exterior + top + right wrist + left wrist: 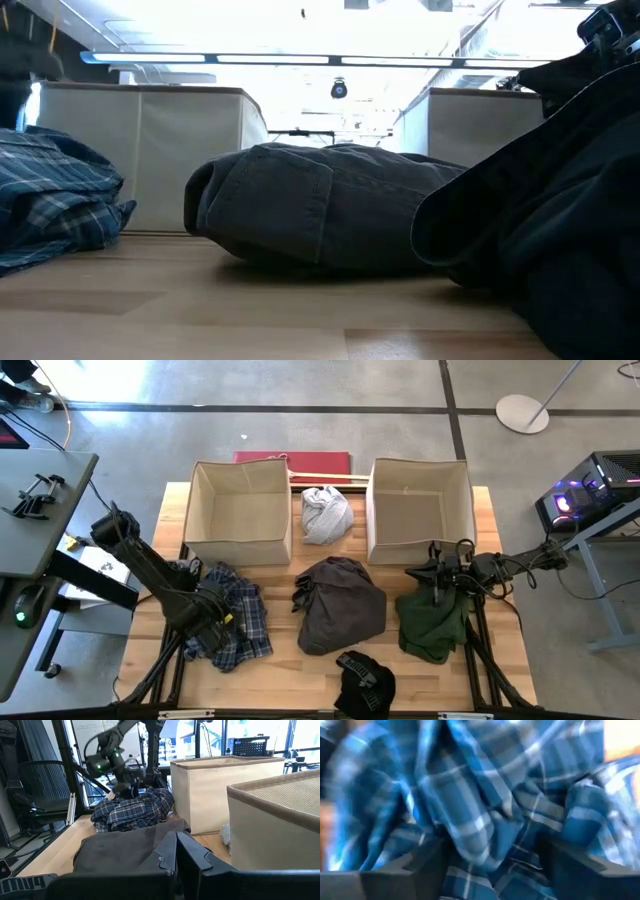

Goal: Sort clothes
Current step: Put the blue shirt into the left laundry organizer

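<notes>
The blue-white plaid shirt [240, 625] lies bunched at the table's left. My left gripper [215, 618] is down on it, open, and plaid cloth fills its wrist view [470, 820]. The dark grey-brown garment [340, 605] lies heaped at the middle. The dark green garment [432, 622] lies at the right, with my right gripper [438, 578] shut over its far edge. The small black garment [365, 682] lies at the near edge. The light grey-white garment [326, 513] lies between the two boxes. My left gripper comes at the plaid shirt from above with open fingers [420, 867], one on either side of a raised fold [485, 835] of several layers. The cloth lies against both fingers. The shirt rests on the table. Whether my right gripper touches the green garment, I cannot tell.
Two open beige fabric boxes stand at the far side, one to the left [238, 548] and one to the right [400, 550]. A red flat thing [295, 458] lies behind them. A dark cloth mass [560, 200] fills the right of the low view.
</notes>
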